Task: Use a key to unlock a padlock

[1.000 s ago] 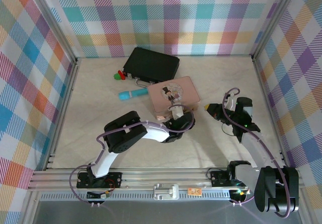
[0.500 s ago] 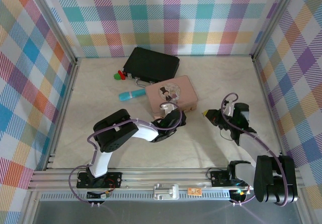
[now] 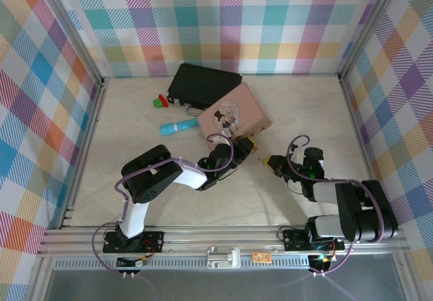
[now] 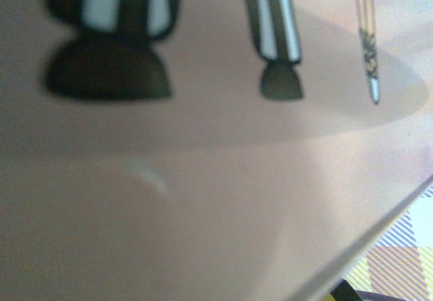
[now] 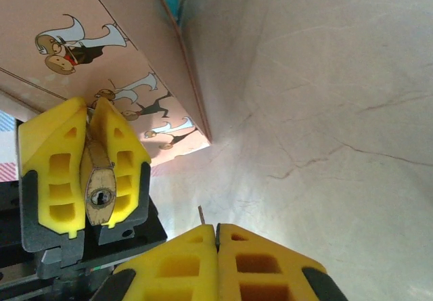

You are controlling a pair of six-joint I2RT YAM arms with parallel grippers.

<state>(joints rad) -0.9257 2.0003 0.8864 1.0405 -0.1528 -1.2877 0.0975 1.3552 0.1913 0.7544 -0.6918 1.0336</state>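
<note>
Against the frame one second earlier: shows the left end effector (image 3: 250,147) shifted a little farther from the arm bases, and the right end effector (image 3: 272,163) drawn leftward and nearer to them, bringing the two close together yet apart. Shows the pink tin (image 3: 233,115) swung from nearly square-on to a diagonal, with one corner now up by the black case (image 3: 203,86). Leaves the blue cylinder (image 3: 177,126) and the red and green pieces (image 3: 161,101) in their former places on the worktop (image 3: 304,111).

In the right wrist view: presents the padlock (image 5: 99,194) as a small brass-gold block, keyhole end turned toward the lens, pinched between the yellow pads (image 5: 57,172) of the left end effector, which is closed on it just beside the tin's near corner. Hides the shackle behind those pads. Presents the key (image 5: 201,214) as a thin, dull metal sliver projecting from the seam of the right end effector, whose fingers are pressed fully together on it. Places that tip near the padlock, not touching it.

In the overhead view: traces the left arm from its end effector back along a white forearm to a black elbow left of centre, then down to its base at the near rail. Traces the right arm folded low, forearm running almost level leftward from a bulky black joint above its base.
</note>
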